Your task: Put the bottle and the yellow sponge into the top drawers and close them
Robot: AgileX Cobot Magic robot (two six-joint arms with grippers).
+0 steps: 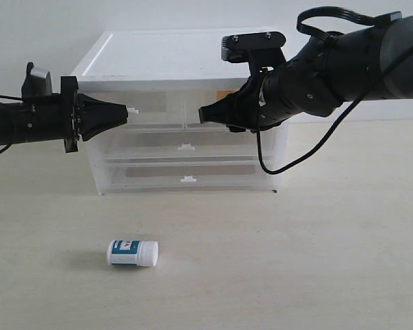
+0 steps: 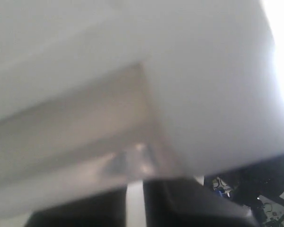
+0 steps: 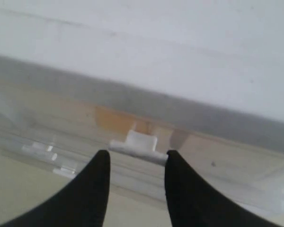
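The bench [image 1: 316, 261] carries one white-topped drawer unit [image 1: 172, 51] at 12 o'clock. Two black arms reach in, the left arm [image 1: 20, 124] from 9 o'clock and the right arm [image 1: 344, 69] from 2 o'clock. The unit holds four drawers, all pushed in: two half-width top drawers [image 1: 158, 104] above two full-width drawers [image 1: 186, 137].

The left gripper [image 1: 126, 111] has its jaws pinched narrow, tips against the left top drawer's handle [image 1: 133, 110]. The right gripper [image 1: 201, 113] has its jaws partly spread, one tip at each end of the right top drawer's handle [image 3: 141, 142]; whether they touch it I cannot tell.

One bottle [image 1: 132, 252] lies on its side on the bench at 7 o'clock from the unit. One yellow sponge [image 3: 112, 120] shows as an orange blur inside the right top drawer.
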